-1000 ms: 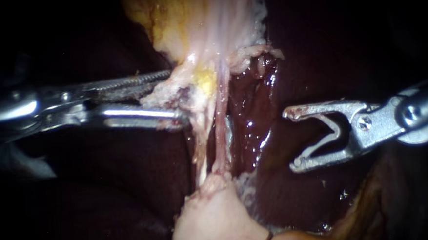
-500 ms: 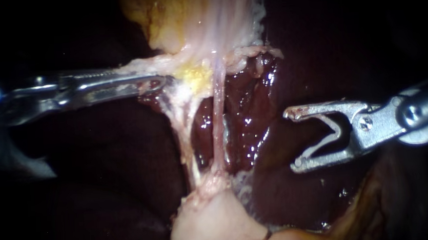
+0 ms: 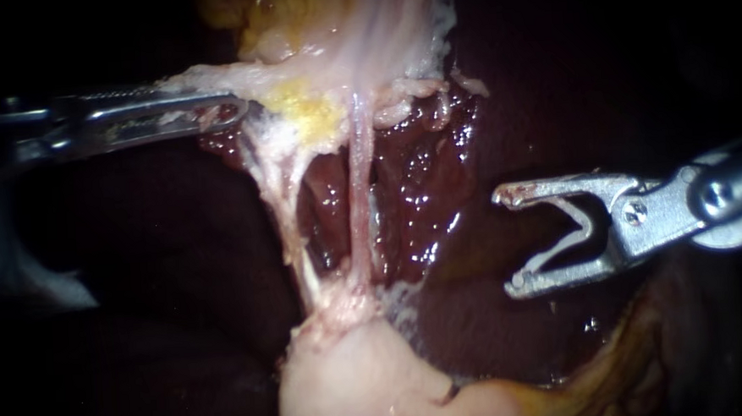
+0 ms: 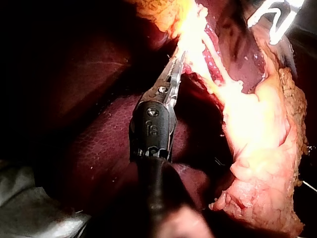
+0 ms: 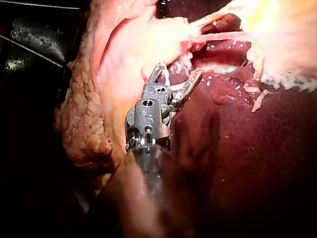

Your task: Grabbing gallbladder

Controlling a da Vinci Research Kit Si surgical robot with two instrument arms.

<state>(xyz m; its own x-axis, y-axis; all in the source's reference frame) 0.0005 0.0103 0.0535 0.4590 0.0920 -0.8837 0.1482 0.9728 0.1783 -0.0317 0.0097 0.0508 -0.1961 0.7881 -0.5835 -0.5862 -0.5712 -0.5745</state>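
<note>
At the top middle of the endoscope view lies the pale gallbladder [image 3: 354,39]. My left instrument [image 3: 232,110] has its jaws clamped on its frayed lower edge. My right instrument [image 3: 506,243], jaws apart, sits well apart over the liver [image 3: 437,179].

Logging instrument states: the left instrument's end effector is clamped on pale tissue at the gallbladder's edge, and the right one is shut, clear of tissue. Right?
The right instrument's end effector is open, not shut: the endoscope view shows a gap between its jaws. Otherwise correct: the left instrument is clamped on pale tissue at the gallbladder edge.
</note>
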